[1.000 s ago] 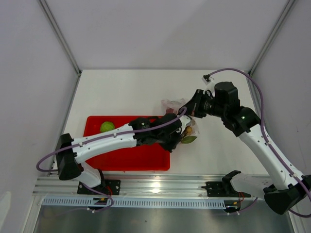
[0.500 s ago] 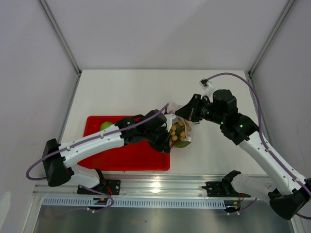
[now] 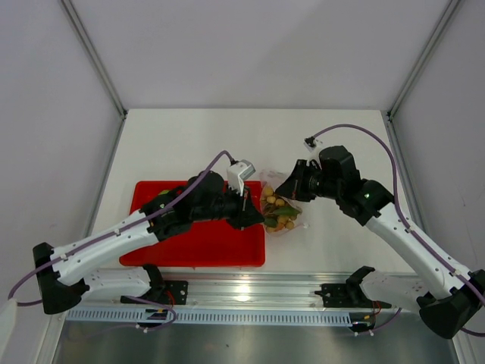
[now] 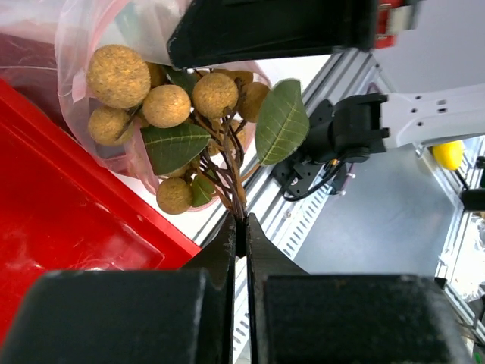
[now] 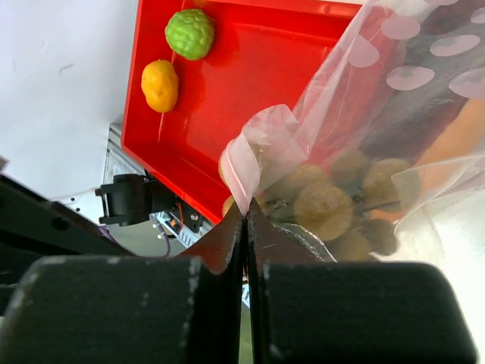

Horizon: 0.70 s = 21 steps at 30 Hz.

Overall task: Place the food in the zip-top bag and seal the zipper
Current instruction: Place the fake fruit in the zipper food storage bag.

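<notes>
Toward the table's near left, on the red tray (image 3: 189, 254), the green ball (image 5: 189, 32) and yellow-orange ball (image 5: 160, 85) lie just beside each other near the tray's far left corner. At the tray's right edge the left gripper (image 4: 241, 227) is clenched on the stem of the leafy cluster of tan balls (image 4: 167, 106); the upper balls sit inside the clear bag (image 3: 284, 220), while the stem and one leaf stick out. Just right of that, the right gripper (image 5: 246, 216) is pinched tight on a fold of the bag's rim, with the bag beside the tray's right edge.
</notes>
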Tool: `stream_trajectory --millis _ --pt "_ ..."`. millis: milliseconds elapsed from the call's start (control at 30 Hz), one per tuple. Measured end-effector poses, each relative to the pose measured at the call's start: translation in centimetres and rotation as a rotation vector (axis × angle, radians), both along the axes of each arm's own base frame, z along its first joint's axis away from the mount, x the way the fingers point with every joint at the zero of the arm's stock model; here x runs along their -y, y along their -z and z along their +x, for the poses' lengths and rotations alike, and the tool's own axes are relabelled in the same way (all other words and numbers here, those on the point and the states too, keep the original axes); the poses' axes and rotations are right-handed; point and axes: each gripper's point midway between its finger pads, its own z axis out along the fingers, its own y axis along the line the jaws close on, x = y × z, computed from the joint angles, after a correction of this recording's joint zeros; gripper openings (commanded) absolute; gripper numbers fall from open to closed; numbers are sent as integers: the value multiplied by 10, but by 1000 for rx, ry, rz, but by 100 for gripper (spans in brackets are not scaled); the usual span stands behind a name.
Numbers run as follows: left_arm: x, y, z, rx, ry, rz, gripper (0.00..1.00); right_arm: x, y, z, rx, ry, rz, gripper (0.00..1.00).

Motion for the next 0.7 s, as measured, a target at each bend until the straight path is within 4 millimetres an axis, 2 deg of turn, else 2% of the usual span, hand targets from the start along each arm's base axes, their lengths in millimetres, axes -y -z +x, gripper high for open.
stream_trajectory --millis 367,533,700 --pt "19 55 9 -73 -6 144 1 -4 -3 -5 -27 -17 29 0" --pt "25 60 11 -34 -67 174 1 -8 -12 -5 -51 2 72 0" --pt "35 60 21 -9 -137 192 1 -9 -17 -1 -65 41 100 0"
